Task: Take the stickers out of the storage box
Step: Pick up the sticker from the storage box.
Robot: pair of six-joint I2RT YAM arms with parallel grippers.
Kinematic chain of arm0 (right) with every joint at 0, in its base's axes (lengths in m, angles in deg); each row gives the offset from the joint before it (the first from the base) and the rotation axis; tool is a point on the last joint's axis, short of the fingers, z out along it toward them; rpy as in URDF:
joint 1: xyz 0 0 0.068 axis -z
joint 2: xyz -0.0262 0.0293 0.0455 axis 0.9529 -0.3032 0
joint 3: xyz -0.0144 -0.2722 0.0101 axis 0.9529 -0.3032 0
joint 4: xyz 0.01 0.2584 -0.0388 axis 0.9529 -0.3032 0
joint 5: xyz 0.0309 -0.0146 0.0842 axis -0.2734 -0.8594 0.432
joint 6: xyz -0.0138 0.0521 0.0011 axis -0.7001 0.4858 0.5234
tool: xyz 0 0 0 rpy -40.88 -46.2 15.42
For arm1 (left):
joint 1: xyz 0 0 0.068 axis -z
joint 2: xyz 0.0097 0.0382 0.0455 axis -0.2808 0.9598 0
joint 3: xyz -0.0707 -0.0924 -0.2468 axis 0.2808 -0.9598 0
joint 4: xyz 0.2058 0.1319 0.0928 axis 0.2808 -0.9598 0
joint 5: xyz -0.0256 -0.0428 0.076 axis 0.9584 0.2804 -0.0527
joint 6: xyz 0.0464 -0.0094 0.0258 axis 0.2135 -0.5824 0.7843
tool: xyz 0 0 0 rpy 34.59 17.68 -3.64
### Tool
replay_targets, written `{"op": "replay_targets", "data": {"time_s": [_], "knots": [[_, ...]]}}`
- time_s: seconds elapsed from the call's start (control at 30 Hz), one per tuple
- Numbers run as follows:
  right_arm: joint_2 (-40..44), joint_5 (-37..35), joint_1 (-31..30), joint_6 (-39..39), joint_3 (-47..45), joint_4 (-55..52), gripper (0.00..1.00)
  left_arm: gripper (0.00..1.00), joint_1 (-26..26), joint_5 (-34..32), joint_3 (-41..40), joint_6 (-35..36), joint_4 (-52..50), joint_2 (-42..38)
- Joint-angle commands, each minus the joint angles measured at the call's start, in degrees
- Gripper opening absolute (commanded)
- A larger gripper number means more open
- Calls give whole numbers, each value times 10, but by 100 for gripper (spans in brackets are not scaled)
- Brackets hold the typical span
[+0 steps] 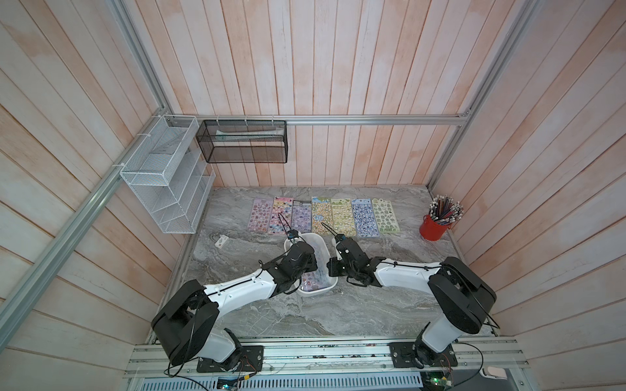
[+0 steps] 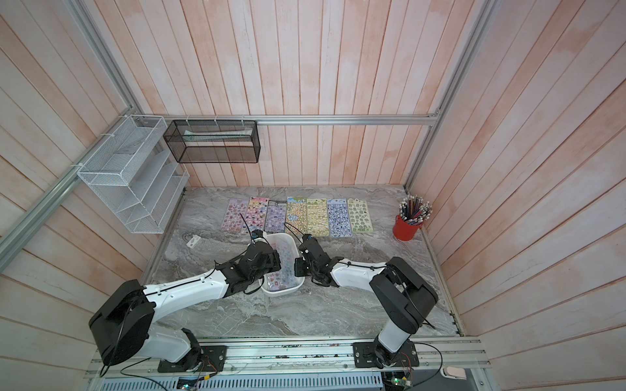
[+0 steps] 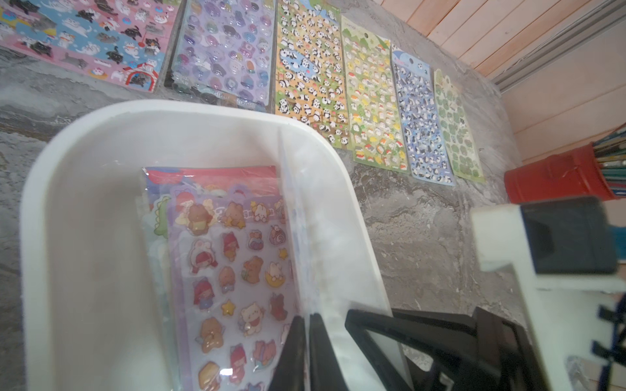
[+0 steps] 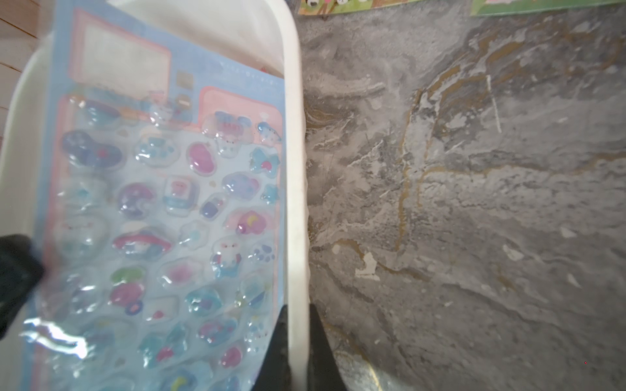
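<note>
The box (image 1: 310, 238) is found at the centre of the worktop (image 1: 372, 304), its long axis running 12 to 6 o'clock. The stickers (image 1: 342, 216) are seen in two places. Seven are laid flat in a row, side by side, at 12 o'clock of the box, near the back wall. More are left inside the box. A purple sheet (image 3: 233, 270) with bear figures lies uppermost on the floor, and a red-edged sheet (image 3: 210, 172) is partly covered beneath it. A blue sheet (image 4: 162, 203) is stood on its long edge just beside the 3 o'clock wall.

The left hand (image 3: 307, 320) is extended into the box from 7 o'clock. Its fingers (image 3: 296, 345) are pressed together on an edge of the blue sheet, which is pinched between them. The right hand (image 4: 298, 308) is extended from 4 o'clock and is clamped on the box's 3 o'clock wall, one finger inside and one outside the rim. In both top views the fingertips of both hands are hidden under the wrists.

A red cup (image 1: 432, 232) of pencils (image 1: 445, 208) is noted at 2 o'clock, well apart from the box. A small white tag (image 1: 221, 241) lies at 10 o'clock. A white wire rack (image 1: 159, 189) is hung on the wall at 10 o'clock, and a black mesh basket (image 1: 242, 145) on the back wall at 11 o'clock.
</note>
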Motion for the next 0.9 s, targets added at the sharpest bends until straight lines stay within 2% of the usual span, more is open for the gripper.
{"op": "replay_targets", "data": {"time_s": [0.0, 0.3, 0.5, 0.7, 0.87], "knots": [[-15, -1, -3, 5, 4, -8, 0, 0, -6, 15, 12, 13, 7, 5], [-11, -1, -3, 2, 3, -9, 0, 0, -23, 29, 35, 32, -25, -22], [-10, 0, -3, -1, 3, -10, 0, 0, -51, 40, 80, 24, -103, -39], [-9, 0, -2, -2, 2, -11, 0, 0, -95, 97, 121, 15, -162, -41], [-7, 0, -3, -4, 3, -15, 0, 0, -132, 159, 123, 17, -164, -52]]}}
